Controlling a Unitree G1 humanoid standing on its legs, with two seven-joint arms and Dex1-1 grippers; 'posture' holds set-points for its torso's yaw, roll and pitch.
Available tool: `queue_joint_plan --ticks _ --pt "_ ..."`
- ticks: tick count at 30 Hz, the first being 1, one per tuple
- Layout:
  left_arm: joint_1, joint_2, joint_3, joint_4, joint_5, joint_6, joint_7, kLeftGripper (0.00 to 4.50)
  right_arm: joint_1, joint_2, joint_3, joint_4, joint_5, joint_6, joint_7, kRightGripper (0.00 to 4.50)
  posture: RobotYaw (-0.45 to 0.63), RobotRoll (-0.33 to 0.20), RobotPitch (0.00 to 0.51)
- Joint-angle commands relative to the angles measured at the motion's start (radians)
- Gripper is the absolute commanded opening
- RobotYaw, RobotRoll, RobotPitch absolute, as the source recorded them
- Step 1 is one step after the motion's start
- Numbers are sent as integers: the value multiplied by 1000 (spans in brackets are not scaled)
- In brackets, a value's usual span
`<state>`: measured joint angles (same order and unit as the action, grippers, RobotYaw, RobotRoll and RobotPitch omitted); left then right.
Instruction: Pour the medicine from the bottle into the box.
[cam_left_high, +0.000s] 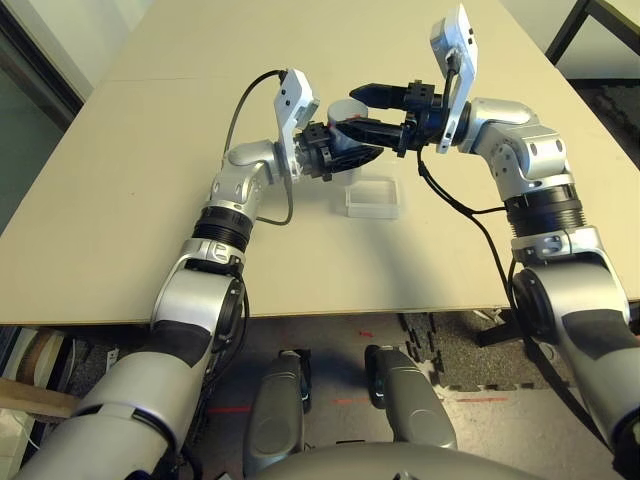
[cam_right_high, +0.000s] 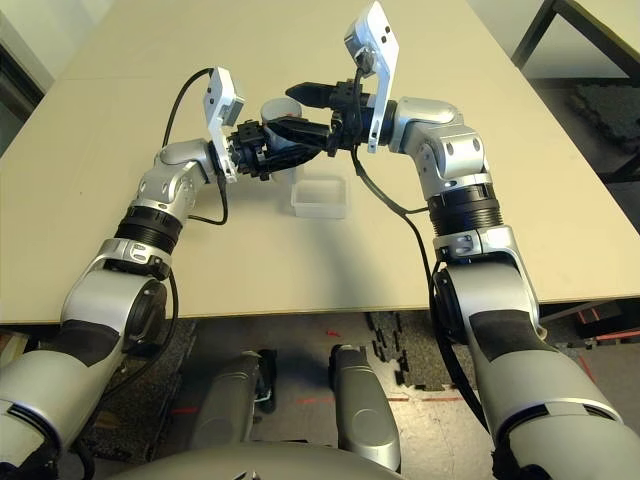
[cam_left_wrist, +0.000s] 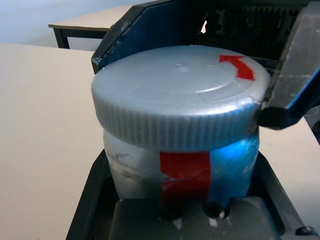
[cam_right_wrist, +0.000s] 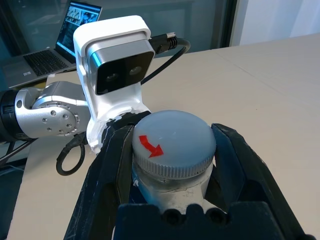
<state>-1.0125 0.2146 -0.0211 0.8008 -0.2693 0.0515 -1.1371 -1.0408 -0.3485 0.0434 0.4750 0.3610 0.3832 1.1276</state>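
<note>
"Starting at the near side, what have we got?"

"The box (cam_left_high: 372, 211), shallow, clear and open at the top, sitting flat on the table (cam_left_high: 300, 260). It's right of centre, with the two arms meeting just beyond it."

"And the bottle (cam_left_wrist: 135, 170)?"

"There it is, just past the box and slightly to its left, up between the arms! Red strip (cam_left_wrist: 185, 170) down the side, grey cap (cam_right_wrist: 174, 137) seated on its mouth, red arrow (cam_right_wrist: 151, 146) on top."

"Who's got hold of it?"

"Left end effector (cam_left_high: 370, 142) is clenched around the body, a finger on either side. And the right end effector (cam_left_high: 347, 108), coming across from the right, is closing on the cap, fingers at opposite sides of the ridged rim!"

"Can we see the medicine?"

"Can't tell from here; the cap covers the mouth and hides whatever the bottle holds."

"And farther out?"

"Pale tabletop, stretching away to the far side."
</note>
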Motion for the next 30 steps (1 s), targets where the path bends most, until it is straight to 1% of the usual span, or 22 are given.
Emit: queue_joint_plan --ticks 1,4,8,10,12,15,17,20,22,23,25,26,30 --pt "3 1 -15 -11 16 1 -19 2573 -19 -6 16 1 -18 -24 23 2573 -117 0 153" --pt "1 3 -14 -16 13 6 -22 2573 -21 -10 26 1 -19 -44 64 2573 -117 0 153" --pt "-3 3 -11 -16 11 12 -29 2574 -26 -8 38 4 3 -90 182 2573 -120 0 152" --pt "-5 2 -10 -12 13 12 -32 2574 -32 7 35 3 56 -99 298 2573 -121 0 153" --pt "-6 2 -10 -11 14 14 -35 2574 -41 28 28 15 89 -117 373 2573 -121 0 152" --pt "-4 2 -10 -17 14 16 -37 2574 -58 60 35 63 83 -177 451 2573 -110 0 151" --pt "-2 2 -10 -20 14 18 -37 2574 -76 80 33 106 74 -199 465 2573 -106 0 151" --pt "2 5 -9 -32 13 23 -38 2574 -129 109 20 214 32 -238 405 2573 -92 0 150" --pt "6 8 -5 -42 14 28 -38 2574 -152 117 5 257 25 -240 380 3306 -85 0 150" --pt "8 10 -3 -46 14 30 -38 2574 -158 118 0 268 23 -241 376 3542 -84 0 150" --pt "15 13 -1 -57 14 34 -38 2574 -161 116 -3 279 15 -244 375 4267 -83 0 148" --pt "18 15 -1 -61 14 36 -37 2574 -160 113 -2 282 6 -247 371 4490 -82 0 148" --pt "24 16 -1 -71 14 41 -34 2574 -152 102 -5 288 -11 -252 357 4500 -86 0 148"
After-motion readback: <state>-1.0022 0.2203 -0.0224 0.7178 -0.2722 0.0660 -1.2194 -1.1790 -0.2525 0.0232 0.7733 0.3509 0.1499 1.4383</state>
